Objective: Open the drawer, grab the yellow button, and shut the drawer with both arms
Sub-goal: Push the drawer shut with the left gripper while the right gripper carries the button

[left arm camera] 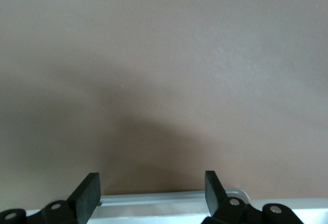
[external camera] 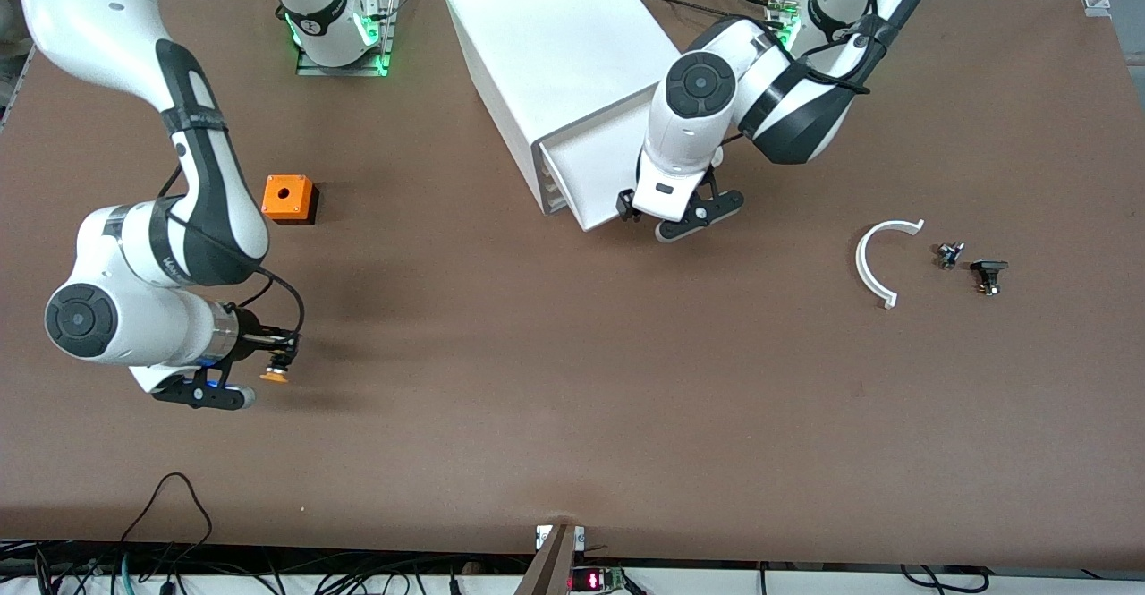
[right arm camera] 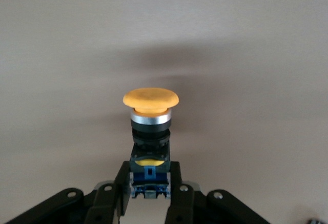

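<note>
Two white arms worked over the brown table (external camera: 572,416). The right gripper (external camera: 273,355) — lower left of the front view — hung above bare tabletop, its fingers (right arm camera: 179,193) clamped on the black-and-blue body of the button (right arm camera: 150,131); the orange mushroom cap pointed away from the wrist, with a silver ring just beneath it. In the front view the button (external camera: 275,371) showed as a small orange cap at the gripper's tip.

The left gripper (external camera: 666,215) stood at upper centre of the front view, at the front edge of the drawer (external camera: 599,170), which stuck out of the front of the white cabinet (external camera: 555,49). Its fingers (left arm camera: 88,193) were spread wide apart and gripped nothing — the pale drawer edge (left arm camera: 169,201) ran along the bottom of the left wrist view between them.

An orange cube (external camera: 288,199) with a round hole sat on the table at the left of the front view, above the right gripper. At the right of that view lay a curved white piece (external camera: 872,264), with two small dark components (external camera: 949,255) (external camera: 988,275) just beside it.
</note>
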Controlling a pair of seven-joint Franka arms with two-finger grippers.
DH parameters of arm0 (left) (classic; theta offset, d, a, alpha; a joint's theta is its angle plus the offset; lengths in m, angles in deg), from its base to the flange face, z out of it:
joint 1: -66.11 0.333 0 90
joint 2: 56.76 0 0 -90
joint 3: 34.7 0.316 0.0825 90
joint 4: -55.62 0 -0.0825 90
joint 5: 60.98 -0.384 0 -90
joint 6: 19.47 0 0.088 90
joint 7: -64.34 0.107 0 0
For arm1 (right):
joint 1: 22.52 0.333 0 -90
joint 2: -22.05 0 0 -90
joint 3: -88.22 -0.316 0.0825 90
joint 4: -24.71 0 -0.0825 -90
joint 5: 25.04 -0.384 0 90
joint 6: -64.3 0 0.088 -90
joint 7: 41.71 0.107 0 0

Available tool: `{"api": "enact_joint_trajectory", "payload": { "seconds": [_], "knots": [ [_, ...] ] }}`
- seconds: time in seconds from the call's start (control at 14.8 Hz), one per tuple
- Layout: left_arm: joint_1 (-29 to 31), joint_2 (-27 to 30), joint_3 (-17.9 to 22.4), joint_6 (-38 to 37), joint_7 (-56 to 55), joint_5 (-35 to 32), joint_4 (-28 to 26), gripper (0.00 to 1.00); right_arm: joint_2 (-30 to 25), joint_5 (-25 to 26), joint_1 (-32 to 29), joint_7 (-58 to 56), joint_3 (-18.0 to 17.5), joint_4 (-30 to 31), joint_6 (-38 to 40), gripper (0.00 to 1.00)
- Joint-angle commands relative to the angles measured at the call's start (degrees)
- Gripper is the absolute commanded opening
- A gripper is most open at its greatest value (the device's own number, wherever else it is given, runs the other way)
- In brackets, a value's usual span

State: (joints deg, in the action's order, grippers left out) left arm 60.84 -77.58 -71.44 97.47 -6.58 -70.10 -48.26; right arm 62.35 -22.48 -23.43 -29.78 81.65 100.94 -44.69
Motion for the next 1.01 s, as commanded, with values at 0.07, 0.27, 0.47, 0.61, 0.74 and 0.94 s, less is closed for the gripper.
{"api": "enact_joint_trajectory", "payload": {
  "seconds": [0.07,0.27,0.47,0.61,0.74,0.94],
  "knots": [
    [0.9,1.5,-3.7,-1.5,-1.4,-1.4,-1.9,0.91,-0.8,0.7,-3.8,-4.8,-1.1,6.2,-5.3,0.00],
    [1.0,1.5,-6.0,-3.9,-1.4,-0.8,-1.9,0.91,-0.7,0.6,-6.3,-7.9,-1.1,9.9,-9.2,0.00],
    [1.0,1.2,-7.7,-5.0,-1.4,-0.1,-2.0,0.92,0.7,0.6,-7.4,-9.3,-1.1,13.3,-14.4,0.00],
    [0.9,1.0,-8.0,-5.1,-1.4,1.7,-2.0,0.92,0.7,0.6,-7.6,-9.3,-1.1,15.1,-16.6,0.00],
    [0.3,0.7,-8.1,-5.1,-1.3,3.6,-2.3,0.93,0.7,0.3,-7.6,-9.2,-1.1,15.2,-16.4,0.06],
    [0.0,0.6,-8.1,-5.1,-1.3,6.2,-2.3,0.94,0.7,0.4,-7.7,-8.9,-1.1,14.9,-16.5,0.85]
  ]
}}
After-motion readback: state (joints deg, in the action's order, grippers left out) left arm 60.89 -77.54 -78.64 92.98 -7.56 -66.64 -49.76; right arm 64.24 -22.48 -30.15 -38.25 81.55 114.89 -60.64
